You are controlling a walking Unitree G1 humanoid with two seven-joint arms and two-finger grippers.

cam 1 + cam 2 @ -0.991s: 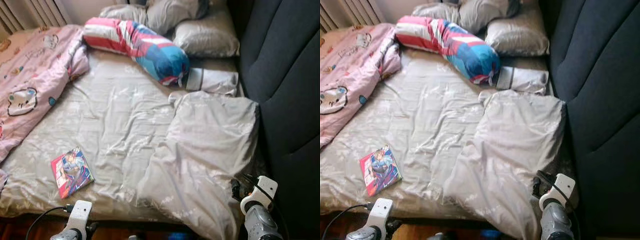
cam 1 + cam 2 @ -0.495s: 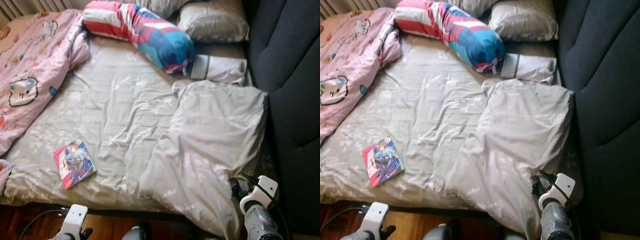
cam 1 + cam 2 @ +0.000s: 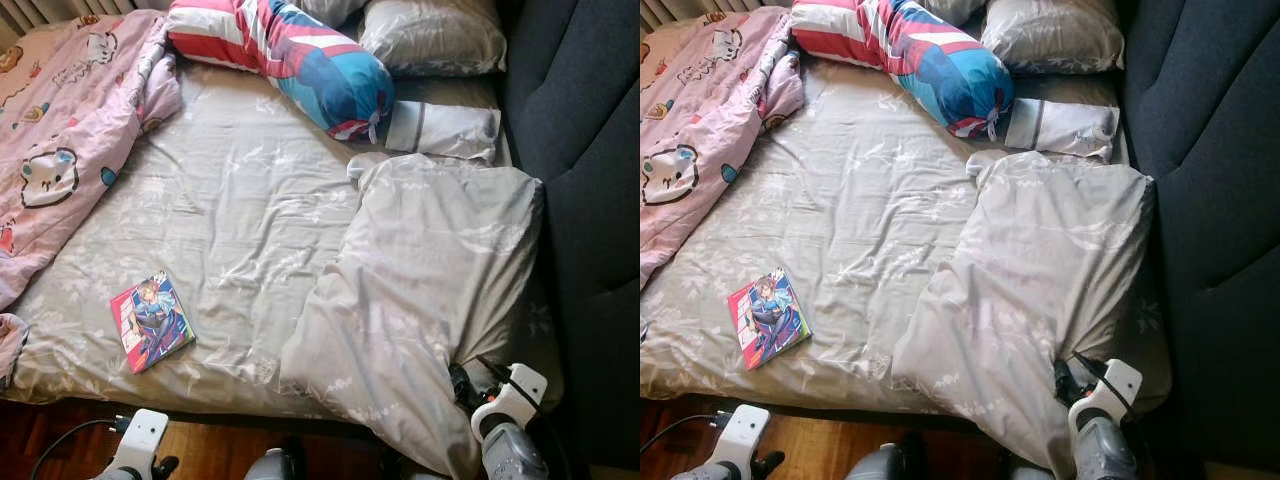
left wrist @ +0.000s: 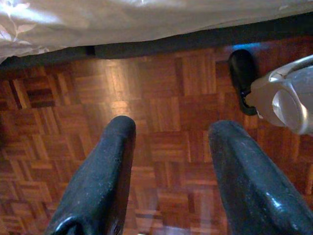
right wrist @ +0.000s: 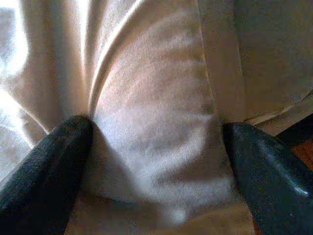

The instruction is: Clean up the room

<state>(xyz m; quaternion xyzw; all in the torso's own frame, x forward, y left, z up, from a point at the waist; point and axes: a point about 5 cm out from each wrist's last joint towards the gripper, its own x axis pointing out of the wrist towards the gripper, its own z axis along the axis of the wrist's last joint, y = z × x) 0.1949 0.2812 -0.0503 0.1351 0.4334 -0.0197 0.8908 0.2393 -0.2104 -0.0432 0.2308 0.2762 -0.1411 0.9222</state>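
A crumpled grey duvet (image 3: 430,270) lies folded over the right half of the bed. My right gripper (image 3: 462,384) is at the duvet's front right corner, low by the bed's edge. In the right wrist view its fingers (image 5: 49,166) stand wide apart, open, with duvet cloth (image 5: 151,122) bulging between them. A colourful comic book (image 3: 152,321) lies flat on the grey sheet (image 3: 230,210) near the front left. My left gripper (image 4: 168,129) hangs open over the parquet floor (image 4: 161,93), below the bed's front edge.
A pink cartoon blanket (image 3: 60,150) covers the bed's left side. A striped red, white and blue bolster (image 3: 290,60), grey pillows (image 3: 430,35) and a small folded cloth (image 3: 440,130) lie at the head. A dark padded wall (image 3: 590,150) runs along the right.
The camera has moved forward and tilted down, so the bed has slid up in view. The right gripper now sits open around the cloth at the duvet's corner. The left arm has sunk lower.
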